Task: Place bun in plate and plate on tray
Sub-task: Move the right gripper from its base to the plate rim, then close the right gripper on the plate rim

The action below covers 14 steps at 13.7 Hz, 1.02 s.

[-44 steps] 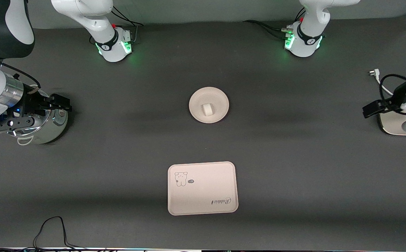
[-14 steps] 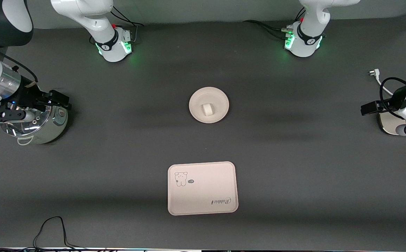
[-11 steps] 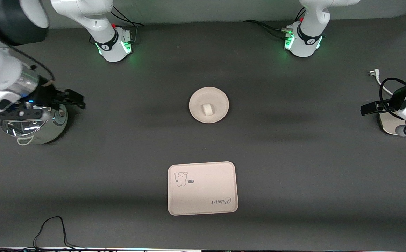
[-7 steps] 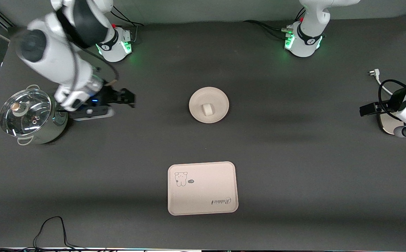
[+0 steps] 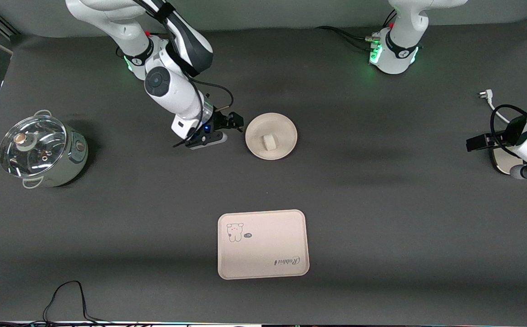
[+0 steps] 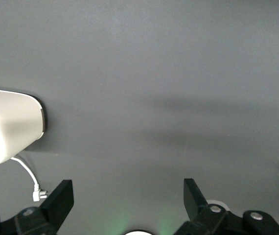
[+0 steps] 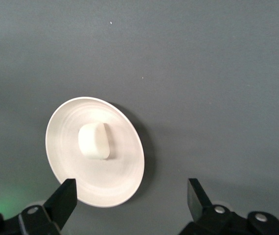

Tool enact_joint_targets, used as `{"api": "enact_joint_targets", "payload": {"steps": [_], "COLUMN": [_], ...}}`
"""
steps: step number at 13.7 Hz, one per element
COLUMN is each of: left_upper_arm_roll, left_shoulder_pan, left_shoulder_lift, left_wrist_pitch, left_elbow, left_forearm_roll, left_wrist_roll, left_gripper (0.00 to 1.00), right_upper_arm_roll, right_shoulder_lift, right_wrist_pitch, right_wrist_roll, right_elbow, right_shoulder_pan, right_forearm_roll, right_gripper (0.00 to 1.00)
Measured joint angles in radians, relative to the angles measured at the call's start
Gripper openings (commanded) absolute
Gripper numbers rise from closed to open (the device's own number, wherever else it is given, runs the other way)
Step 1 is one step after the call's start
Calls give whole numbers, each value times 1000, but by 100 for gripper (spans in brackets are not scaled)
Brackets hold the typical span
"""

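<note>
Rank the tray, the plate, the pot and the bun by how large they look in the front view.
1. The tray, clearly the largest.
2. The pot with its glass lid.
3. The plate, somewhat smaller than the pot.
4. The bun, by far the smallest, lying in the plate.

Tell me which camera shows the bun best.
The right wrist view: the bun fills more of the picture there, lying in the middle of the plate, nothing covering it. The front view shows it too, unhidden but much smaller. The left wrist view does not show it.
</note>
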<state>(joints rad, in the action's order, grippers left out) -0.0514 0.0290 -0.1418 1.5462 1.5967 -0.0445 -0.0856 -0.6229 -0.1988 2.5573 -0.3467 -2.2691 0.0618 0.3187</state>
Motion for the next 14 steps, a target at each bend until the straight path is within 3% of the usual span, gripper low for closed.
{"api": "enact_joint_targets", "payload": {"steps": [7,10,12,13,14], "left_upper_arm_roll": [0,0,0,-1,-1], "left_shoulder_pan": [0,0,0,0,0], "left_shoulder_lift": [-3,-7,-8,-8,-8], "left_wrist_pitch": [0,0,1,1,1], "left_elbow": [0,0,-1,-1,-1], "left_forearm_roll": [0,0,-1,-1,-1], "left_wrist_roll": [0,1,1,1,1], "left_gripper": [100,100,100,100,100], "right_upper_arm_roll": [0,0,0,0,0], "right_shoulder_lift": [-191,-280,-326,-338,-350], "right_wrist_pitch": [245,349,391,400,421], "right_wrist_roll": [-3,-5,-5,-5,-5], "right_elbow": [-58,-59,-58,-58,-58], "right_shoulder_pan": [44,65,74,75,75], "right_forearm_roll": [-5,-8,-13,-13,-13], "right_gripper": [98,84,60,42,14]}}
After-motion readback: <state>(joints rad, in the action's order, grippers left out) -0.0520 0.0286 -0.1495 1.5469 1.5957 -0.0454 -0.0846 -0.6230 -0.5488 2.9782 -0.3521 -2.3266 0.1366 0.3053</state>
